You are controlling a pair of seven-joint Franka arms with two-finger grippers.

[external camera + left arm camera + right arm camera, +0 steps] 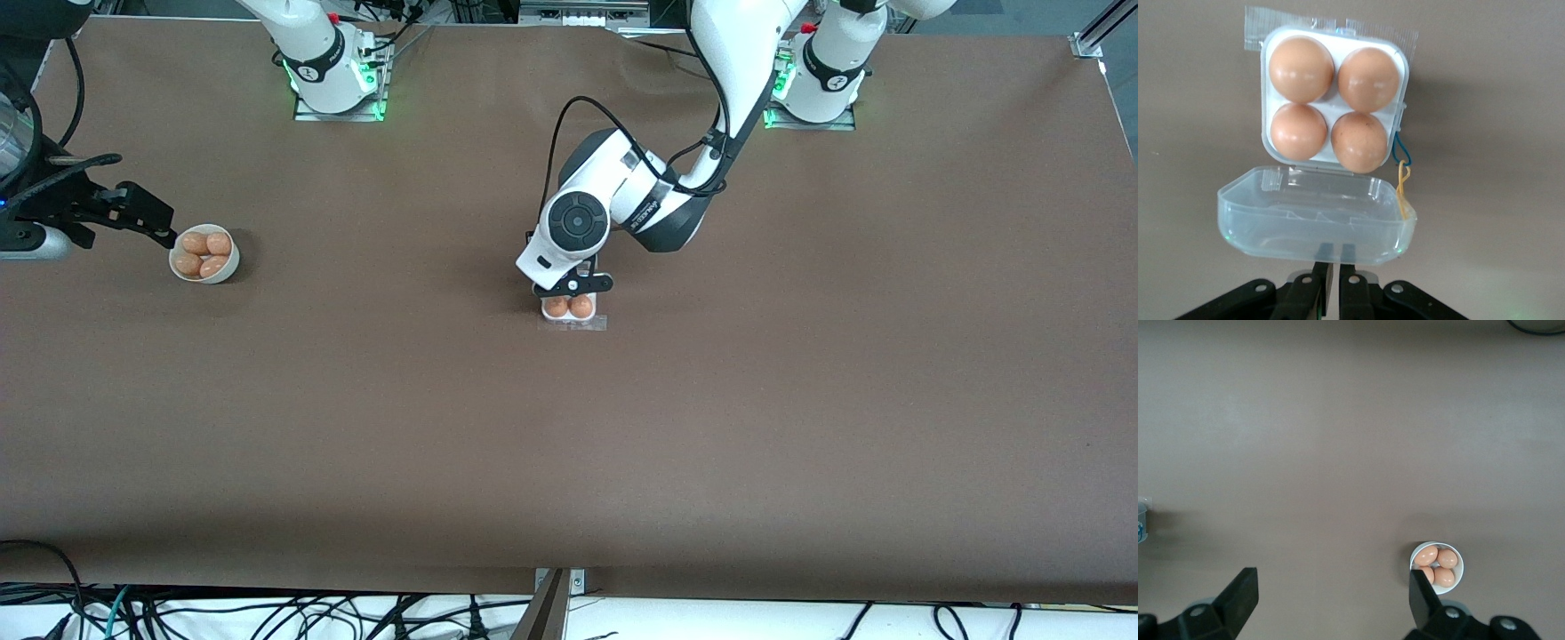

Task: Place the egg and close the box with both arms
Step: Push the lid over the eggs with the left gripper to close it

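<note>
The box [544, 311] sits mid-table with its lid [1311, 227] swung open on the side toward the robots' bases. In the left wrist view each of the four cups of the white tray [1333, 101] holds an orange-brown egg [1301, 69]. My left gripper [573, 286] is over the box. Its fingers [1318, 283] are pinched on the lid's free edge, with its own point [1336, 277] between them. My right gripper [147, 218] is open and empty in the air beside the bowl; it also shows in the right wrist view [1331, 600].
A round white bowl [227, 269] with several more eggs stands toward the right arm's end of the table; it also shows in the right wrist view [1459, 557]. Clear tape [1265, 23] holds the box to the brown tabletop. A rubber band [1403, 180] hangs at the box's side.
</note>
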